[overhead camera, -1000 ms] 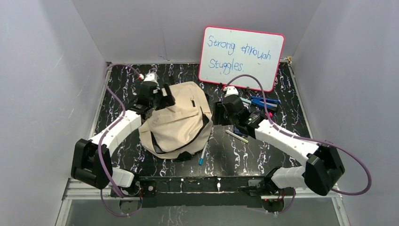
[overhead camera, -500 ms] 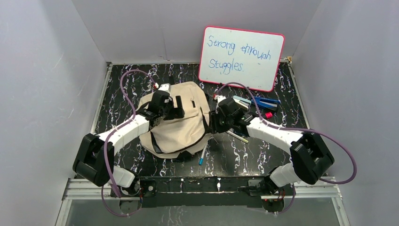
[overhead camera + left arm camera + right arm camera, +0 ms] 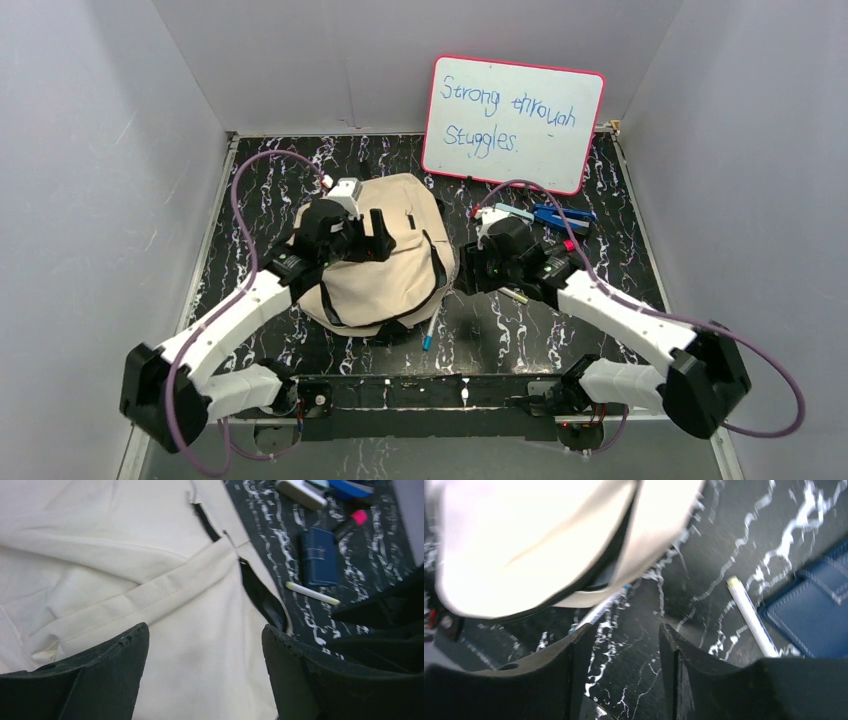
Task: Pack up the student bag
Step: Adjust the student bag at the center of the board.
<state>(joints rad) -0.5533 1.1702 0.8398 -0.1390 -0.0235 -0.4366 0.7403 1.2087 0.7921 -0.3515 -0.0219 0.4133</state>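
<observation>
Checking in from the remote station. The soft cream canvas backpack point(image 3: 385, 280) is lying flat on the black, white-veined bench point(image 3: 500, 335). It sits a bit left of centre between the two arms, in front of the pink-framed whiteboard point(image 3: 513, 120) that leans on the back wall.

The left fingers point(image 3: 364, 242) are over the upper part of the backpack, spread wide and gripping nothing. On the left wrist cam I only see cream cloth between them. I can't tell if the tips are actually touching the fabric. That view also shows a stitched band running diagonally across the cloth, and the dark zipper opening point(image 3: 260, 597) gaping a little along the bag's right edge.

The right fingers point(image 3: 468, 272) are just beside the backpack's right edge, low over the bench. They're parted about halfway and empty, with bare marbled surface in the gap between them.

Loose stuff is all to the right of the bag:
- A white pen with a yellowish tip point(image 3: 751, 615) lies just beside a dark blue stitched case point(image 3: 809, 610).
- A black stick with a pink cap point(image 3: 352, 521) is further back.
- A blue-tipped pen point(image 3: 430, 330) lies by the bag's front right edge. On the right wrist cam its upper end runs in under the rim of the bag.
</observation>
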